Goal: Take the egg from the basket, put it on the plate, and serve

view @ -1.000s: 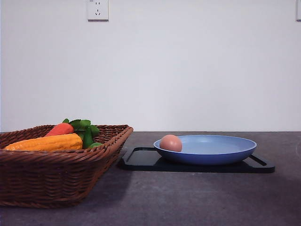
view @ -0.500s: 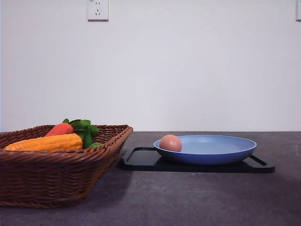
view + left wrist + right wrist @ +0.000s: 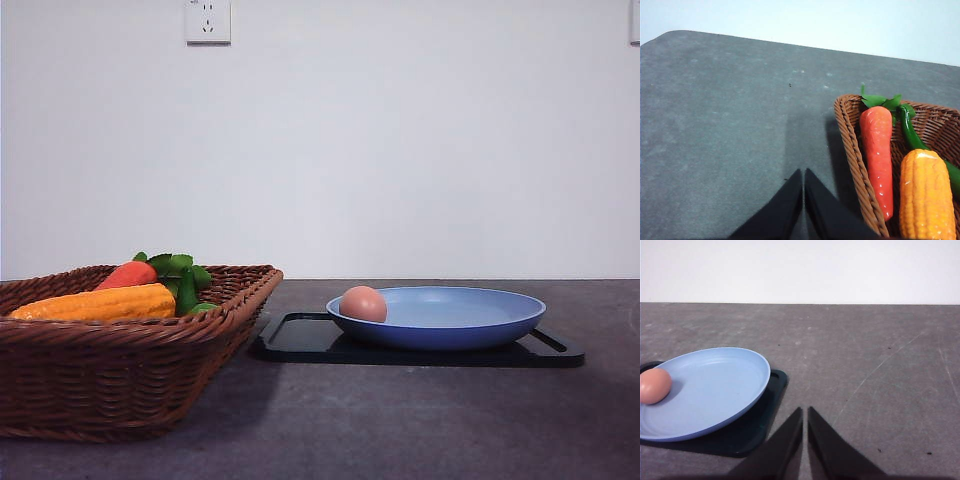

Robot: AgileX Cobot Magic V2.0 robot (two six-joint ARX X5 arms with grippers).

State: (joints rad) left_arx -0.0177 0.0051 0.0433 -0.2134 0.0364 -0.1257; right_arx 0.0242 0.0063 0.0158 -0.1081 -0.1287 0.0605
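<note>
The pinkish-brown egg (image 3: 363,303) lies in the light blue plate (image 3: 470,325), close to its left rim; in the right wrist view the egg (image 3: 654,385) rests at the plate's (image 3: 715,390) edge. The brown wicker basket (image 3: 120,380) stands at the left and has no egg in sight. My left gripper (image 3: 803,172) is shut with nothing in it, over bare table beside the basket (image 3: 852,150). My right gripper (image 3: 805,411) is shut and empty, over the table off the plate's side.
An orange-red carrot (image 3: 128,274) with green leaves, a yellow corn cob (image 3: 100,303) and a green vegetable (image 3: 912,135) lie in the basket. The plate sits on a flat black tray (image 3: 300,340). The grey tabletop (image 3: 400,420) ends at a white wall behind.
</note>
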